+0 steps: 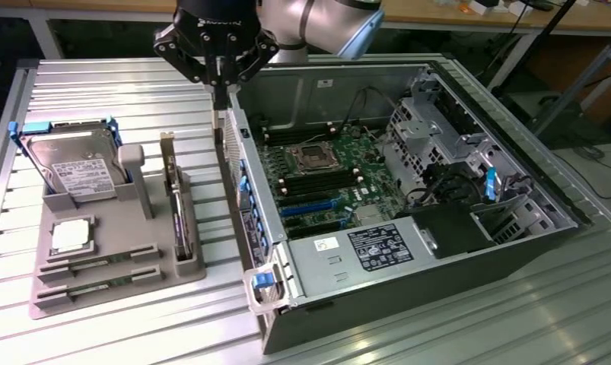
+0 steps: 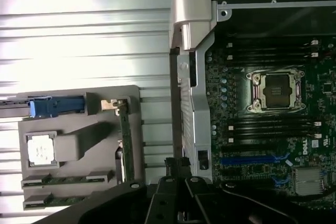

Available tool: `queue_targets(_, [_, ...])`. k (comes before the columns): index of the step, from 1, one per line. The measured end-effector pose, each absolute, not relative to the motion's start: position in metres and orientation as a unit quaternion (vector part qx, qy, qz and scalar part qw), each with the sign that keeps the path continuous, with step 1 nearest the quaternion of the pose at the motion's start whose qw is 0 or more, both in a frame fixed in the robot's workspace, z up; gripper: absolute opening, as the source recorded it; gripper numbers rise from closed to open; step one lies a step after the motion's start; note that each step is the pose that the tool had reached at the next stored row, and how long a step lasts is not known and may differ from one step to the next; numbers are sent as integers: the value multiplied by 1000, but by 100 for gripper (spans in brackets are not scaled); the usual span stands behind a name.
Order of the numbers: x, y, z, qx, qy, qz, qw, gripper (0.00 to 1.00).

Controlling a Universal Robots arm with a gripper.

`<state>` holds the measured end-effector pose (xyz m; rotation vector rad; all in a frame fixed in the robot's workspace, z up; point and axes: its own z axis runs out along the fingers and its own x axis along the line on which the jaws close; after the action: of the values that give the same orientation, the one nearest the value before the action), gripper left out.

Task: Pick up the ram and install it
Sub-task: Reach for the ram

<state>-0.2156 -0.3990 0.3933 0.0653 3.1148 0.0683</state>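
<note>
Two ram sticks, thin and greenish, lie in slots at the near end of the grey tray (image 1: 122,228): one ram (image 1: 100,262) (image 2: 68,179) and its twin (image 1: 94,293) (image 2: 65,201). My gripper (image 1: 221,103) (image 2: 176,167) hangs high over the gap between the tray and the open computer case (image 1: 335,70), well away from both sticks. Its fingers point down, are drawn together, and I see nothing between them. On the motherboard, dark memory slots (image 1: 320,182) (image 2: 273,127) run on either side of the processor socket (image 1: 313,156) (image 2: 276,92).
The tray also carries a hard drive (image 1: 71,163), a square silver processor (image 1: 70,236) and an upright expansion card (image 1: 173,205). The case's side wall (image 1: 246,205) stands between tray and motherboard. Cables and drive cages (image 1: 437,152) crowd the case's far side.
</note>
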Motion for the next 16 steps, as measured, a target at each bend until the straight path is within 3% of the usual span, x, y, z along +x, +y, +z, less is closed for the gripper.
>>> queue_targets(16, [-279, -399, 393, 6, 1000, 22, 12, 11])
